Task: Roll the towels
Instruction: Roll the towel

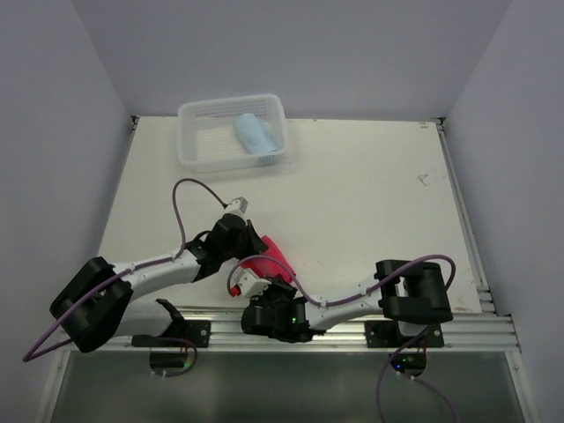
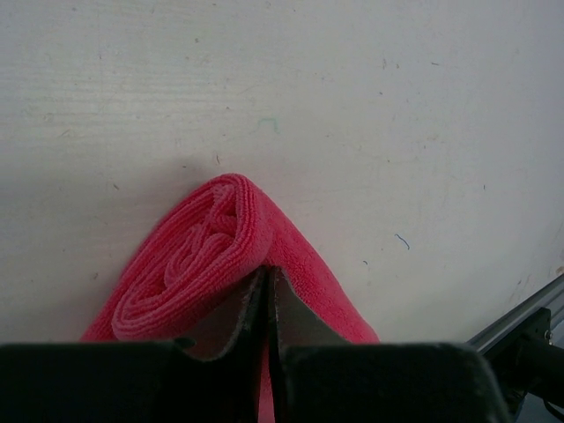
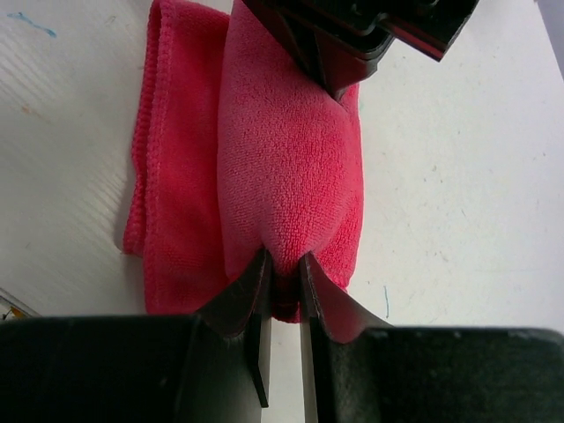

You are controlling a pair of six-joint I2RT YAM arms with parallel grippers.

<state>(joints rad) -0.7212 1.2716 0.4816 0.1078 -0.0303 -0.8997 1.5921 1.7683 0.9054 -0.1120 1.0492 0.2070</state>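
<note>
Here, red towel (image 3: 282, 159) pinched between grippers (image 2: 267, 286) (image 3: 282, 269)

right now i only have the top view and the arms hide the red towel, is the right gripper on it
observer: yes, the right wrist view shows the right gripper pinched shut on one end of the red towel
operator: and the left
observer: the left gripper is shut on the opposite end, facing the right one
operator: is it rolled at all
observer: at least partly, the left wrist view shows coiled layers at the end of the towel
</note>
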